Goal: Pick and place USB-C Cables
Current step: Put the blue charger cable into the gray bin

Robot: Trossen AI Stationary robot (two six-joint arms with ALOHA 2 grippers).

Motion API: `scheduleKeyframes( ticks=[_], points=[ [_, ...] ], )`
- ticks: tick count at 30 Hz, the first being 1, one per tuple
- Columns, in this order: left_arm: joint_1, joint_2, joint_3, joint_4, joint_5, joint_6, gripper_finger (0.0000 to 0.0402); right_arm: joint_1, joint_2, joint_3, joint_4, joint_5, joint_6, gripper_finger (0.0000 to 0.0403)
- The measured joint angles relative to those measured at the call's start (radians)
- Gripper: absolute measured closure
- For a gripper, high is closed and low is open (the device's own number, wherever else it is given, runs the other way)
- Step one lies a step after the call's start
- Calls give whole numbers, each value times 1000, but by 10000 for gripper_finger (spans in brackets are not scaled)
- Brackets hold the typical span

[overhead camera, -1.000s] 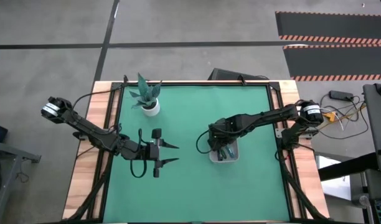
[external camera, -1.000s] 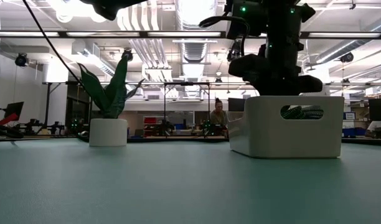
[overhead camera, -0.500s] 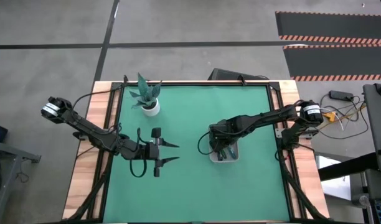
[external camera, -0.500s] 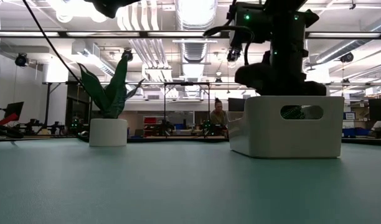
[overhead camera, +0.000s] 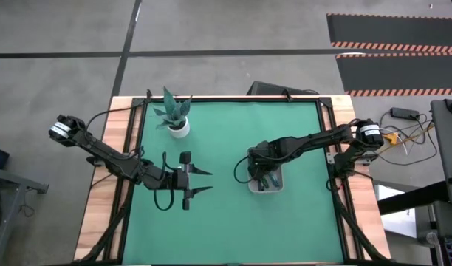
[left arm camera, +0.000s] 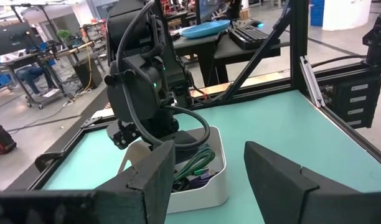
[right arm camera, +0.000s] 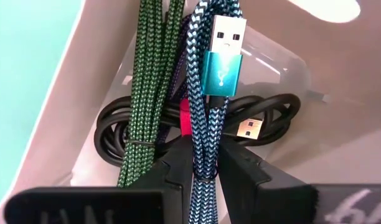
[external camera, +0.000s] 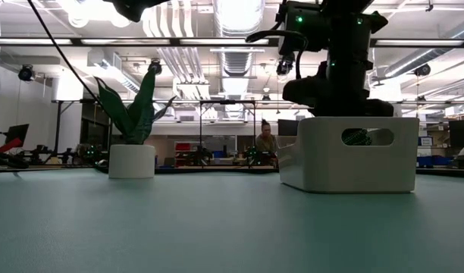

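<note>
Teal cable [right arm camera: 204,93], green cable [right arm camera: 147,87] and black cable [right arm camera: 116,134] lie bundled, apparently overlapping, in white tray [right arm camera: 66,93].

The right gripper [right arm camera: 205,163] reaches down into the white tray [right arm camera: 340,93], its two dark fingers [right arm camera: 178,163] closed on the teal cable [right arm camera: 203,93]. That cable is a braided blue-and-white bundle with a metallic teal plug shell and a silver USB-A end. Just beside it, against the tray's wall, the dark green cable [right arm camera: 148,81] lies as a straight braided bundle, and a sliver of the dark navy cable [right arm camera: 180,62] shows between the two. Beneath all three, on the tray's floor, the black cable [right arm camera: 265,121] is looped, bound by a red band [right arm camera: 185,116], with its silver plug [right arm camera: 248,129] just beside the teal cable.
</note>
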Motion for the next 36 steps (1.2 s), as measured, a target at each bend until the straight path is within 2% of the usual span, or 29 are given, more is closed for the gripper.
scheduleKeyframes(
  ticks=[36],
  points=[
    [0, 0, 0, -1, 0, 0, 223, 0, 0, 0, -2, 18, 19, 344]
  ],
)
